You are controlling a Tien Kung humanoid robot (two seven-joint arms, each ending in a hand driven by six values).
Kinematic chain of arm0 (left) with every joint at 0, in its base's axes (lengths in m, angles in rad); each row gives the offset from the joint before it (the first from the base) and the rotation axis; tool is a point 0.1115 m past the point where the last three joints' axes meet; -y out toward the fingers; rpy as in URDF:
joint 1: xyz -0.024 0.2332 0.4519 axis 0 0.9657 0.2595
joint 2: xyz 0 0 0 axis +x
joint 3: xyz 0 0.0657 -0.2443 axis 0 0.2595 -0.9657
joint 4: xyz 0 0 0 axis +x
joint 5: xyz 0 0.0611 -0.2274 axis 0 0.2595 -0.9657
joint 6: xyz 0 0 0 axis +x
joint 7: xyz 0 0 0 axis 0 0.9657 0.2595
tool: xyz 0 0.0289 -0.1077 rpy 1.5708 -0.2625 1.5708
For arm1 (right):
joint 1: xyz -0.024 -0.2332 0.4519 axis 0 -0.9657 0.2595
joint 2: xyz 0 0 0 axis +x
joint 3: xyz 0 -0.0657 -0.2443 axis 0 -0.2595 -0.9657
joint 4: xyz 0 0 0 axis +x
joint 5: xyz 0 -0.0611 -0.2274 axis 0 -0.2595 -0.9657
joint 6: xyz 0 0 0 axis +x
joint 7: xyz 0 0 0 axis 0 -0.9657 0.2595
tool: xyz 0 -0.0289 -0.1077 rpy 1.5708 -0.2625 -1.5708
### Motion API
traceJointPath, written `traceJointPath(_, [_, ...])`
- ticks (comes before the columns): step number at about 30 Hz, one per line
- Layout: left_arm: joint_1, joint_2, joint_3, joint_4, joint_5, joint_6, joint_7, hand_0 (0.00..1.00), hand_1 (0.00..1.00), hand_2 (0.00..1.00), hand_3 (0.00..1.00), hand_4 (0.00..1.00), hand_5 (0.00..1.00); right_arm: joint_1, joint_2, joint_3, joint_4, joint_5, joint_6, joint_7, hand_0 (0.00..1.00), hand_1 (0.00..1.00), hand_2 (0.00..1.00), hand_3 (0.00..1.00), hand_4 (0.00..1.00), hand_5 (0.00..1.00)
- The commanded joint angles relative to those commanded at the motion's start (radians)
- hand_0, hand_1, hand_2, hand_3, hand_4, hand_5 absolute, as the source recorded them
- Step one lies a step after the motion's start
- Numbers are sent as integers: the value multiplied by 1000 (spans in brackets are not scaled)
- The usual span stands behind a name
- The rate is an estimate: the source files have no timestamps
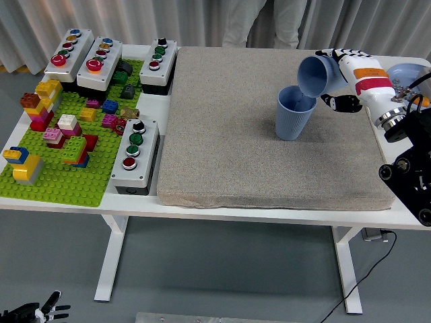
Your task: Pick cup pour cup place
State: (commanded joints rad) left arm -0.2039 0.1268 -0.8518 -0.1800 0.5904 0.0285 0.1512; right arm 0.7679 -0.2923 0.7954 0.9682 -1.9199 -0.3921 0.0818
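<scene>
Your right hand (pixel 337 77) is wrapped around a blue cup (pixel 314 74), holding it tipped over with the mouth aimed down and left, right above the second cup. Left hand (pixel 37 311) hangs below the table at the bottom left corner of the view, fingers spread, holding nothing.

Landmark: the grey mat (pixel 269 121), biggest thing on the white table (pixel 202 208). The standing blue cup (pixel 294 113) sits upright on the mat's right half, toward the far side. The tipped cup's rim is just over its far right edge; you can't tell if they touch. You can't make out any contents in either cup, the inside of the standing one just reads blue.

Left of the mat: the green brick baseplate (pixel 64 158) with coloured bricks (pixel 64 131) piled on it. Between baseplate and mat, a grey button box (pixel 136 153). At the mat's far left corner, a smaller button box (pixel 158 62), and two more boxes (pixel 84 55) further left. Right of the mat, a light blue bowl (pixel 407 70) behind your right forearm. A person's legs (pixel 259 20) show past the mat's far edge. Nothing stands between the two cups.
</scene>
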Motion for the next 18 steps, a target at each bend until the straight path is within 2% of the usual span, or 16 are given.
traceJointPath(18, [3, 1, 7, 0, -4, 0, 0, 722, 707, 741, 638, 516, 971, 17, -4, -31, -2, -18, -9, -11, 842, 699, 597, 669, 755, 122])
